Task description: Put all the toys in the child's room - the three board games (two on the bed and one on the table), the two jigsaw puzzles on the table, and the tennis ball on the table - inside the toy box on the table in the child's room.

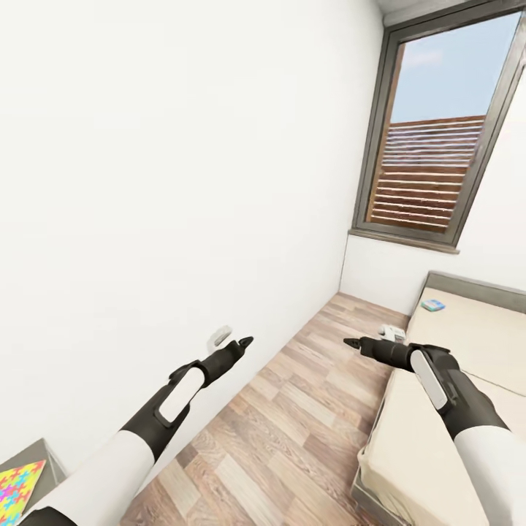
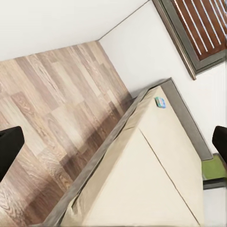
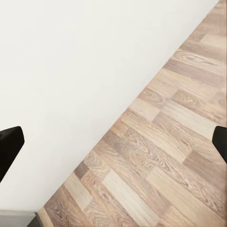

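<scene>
down at the near left a jigsaw puzzle (image 1: 18, 488) lies on the table (image 1: 44, 451), not boxed. both arms hang empty over the floor (image 1: 292, 409), left gripper (image 1: 235, 343) and right gripper (image 1: 356, 342) spread wide. far right, a board game (image 1: 432, 305) waits on the bed (image 1: 467, 343), so most of the job looks undone.

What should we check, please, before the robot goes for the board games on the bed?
1. Left gripper empty: ok; in the left wrist view its fingertips stand wide apart with nothing between.
2. Right gripper empty: ok; fingertips apart over bare floor.
3. Target in sight: ok; a small blue board game lies on the bed near the headboard.
4. Second game: cannot tell; nothing sits by the mattress edge.
5. Path along the floor: ok.
6. Toy box located: cannot tell; a jigsaw puzzle shows at the lower left.
</scene>
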